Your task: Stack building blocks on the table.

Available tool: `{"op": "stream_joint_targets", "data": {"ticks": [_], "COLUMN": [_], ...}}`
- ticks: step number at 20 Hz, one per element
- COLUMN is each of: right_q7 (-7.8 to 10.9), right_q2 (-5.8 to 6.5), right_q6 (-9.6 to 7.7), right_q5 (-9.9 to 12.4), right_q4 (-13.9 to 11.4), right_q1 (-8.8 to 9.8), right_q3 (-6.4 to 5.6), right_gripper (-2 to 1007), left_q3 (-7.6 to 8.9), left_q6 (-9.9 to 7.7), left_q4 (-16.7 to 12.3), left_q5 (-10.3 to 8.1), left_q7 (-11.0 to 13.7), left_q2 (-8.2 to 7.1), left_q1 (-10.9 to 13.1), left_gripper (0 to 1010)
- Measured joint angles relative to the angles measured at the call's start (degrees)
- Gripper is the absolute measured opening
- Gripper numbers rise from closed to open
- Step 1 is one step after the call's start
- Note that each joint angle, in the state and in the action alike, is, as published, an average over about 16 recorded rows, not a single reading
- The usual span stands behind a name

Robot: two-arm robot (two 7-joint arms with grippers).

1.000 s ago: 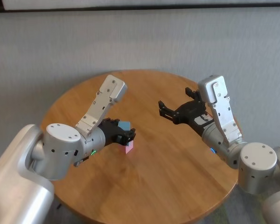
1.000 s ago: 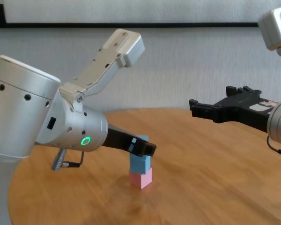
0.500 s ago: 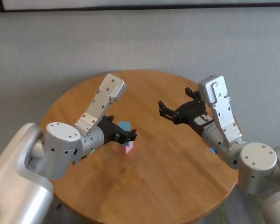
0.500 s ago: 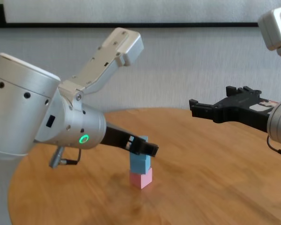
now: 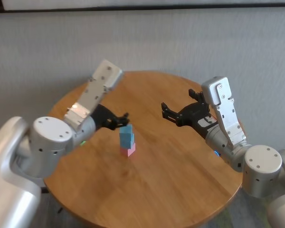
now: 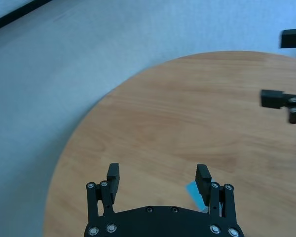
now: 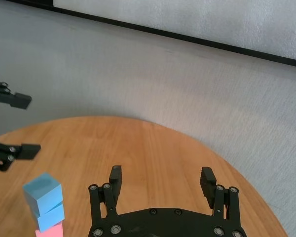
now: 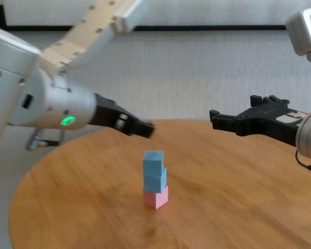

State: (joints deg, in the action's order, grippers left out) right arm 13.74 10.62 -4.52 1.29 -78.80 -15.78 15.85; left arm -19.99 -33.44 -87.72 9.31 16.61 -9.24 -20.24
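Now that the left hand [image 5: 118, 118] has let go and drawn back up, fingers apart and empty, the three blocks [image 8: 155, 179] stand stacked mid-table [image 5: 180, 180], pink at bottom; stacking looks done. At right, the right hand [image 5: 173, 113] hovers spread, idle.

Three cubes form one column near the middle of the round wooden desk [image 5: 180, 180]. Pink block [image 8: 156, 197] at the bottom, resting flat on the wood. Lower blue block [image 8: 155, 181] sits directly on the pink one, roughly aligned with it. Upper blue block [image 8: 153, 160] sits on top, twisted slightly about the vertical and offset a little to the robot's left, so one edge overhangs. Column upright. Nothing touches it.
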Motion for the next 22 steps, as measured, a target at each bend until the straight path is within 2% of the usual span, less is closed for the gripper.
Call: {"op": "stream_joint_targets", "data": {"ticks": [5, 12, 16, 22], "right_q7": [0.0, 0.0, 0.0, 0.0], "right_q2": [0.0, 0.0, 0.0, 0.0], "right_q6": [0.0, 0.0, 0.0, 0.0], "right_q5": [0.0, 0.0, 0.0, 0.0], "right_q4": [0.0, 0.0, 0.0, 0.0], "right_q1": [0.0, 0.0, 0.0, 0.0], "right_q3": [0.0, 0.0, 0.0, 0.0], "right_gripper": [1005, 1005, 1005, 1005], "left_q3": [2.32, 5.24, 5.9, 5.83], "left_q6": [0.26, 0.64, 1.06, 1.07], "left_q4": [-2.0, -2.2, -1.7, -1.6], "left_q5": [1.44, 2.0, 1.74, 1.66], "left_q7": [-1.2, -1.9, -1.8, -1.9], "left_q2": [-1.51, -2.66, -2.79, -2.74], "left_q1": [0.9, 1.5, 1.5, 1.5], "left_gripper": [1001, 1001, 1001, 1001]}}
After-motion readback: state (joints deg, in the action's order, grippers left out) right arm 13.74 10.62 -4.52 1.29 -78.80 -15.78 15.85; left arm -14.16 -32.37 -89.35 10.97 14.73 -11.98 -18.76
